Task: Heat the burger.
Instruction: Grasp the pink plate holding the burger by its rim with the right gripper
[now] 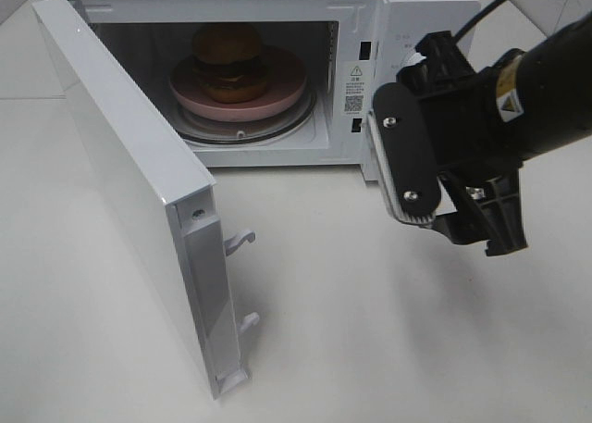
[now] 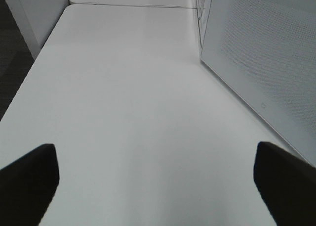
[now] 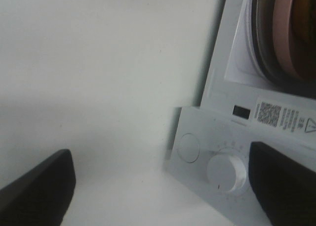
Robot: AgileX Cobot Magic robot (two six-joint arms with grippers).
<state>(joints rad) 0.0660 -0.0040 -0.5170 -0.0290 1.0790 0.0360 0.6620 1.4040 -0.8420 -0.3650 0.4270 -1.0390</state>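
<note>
Only thing we can make out is a sticker (image 1: 355, 86) on the microwave (image 1: 412, 16) front frame: warning triangle (image 3: 310, 124), QR code (image 3: 269, 113), plus small print too tiny to read.

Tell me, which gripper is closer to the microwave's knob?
The right. The right gripper hangs open just in front of the knob. The left gripper is off beside the open door, over the table.
</note>
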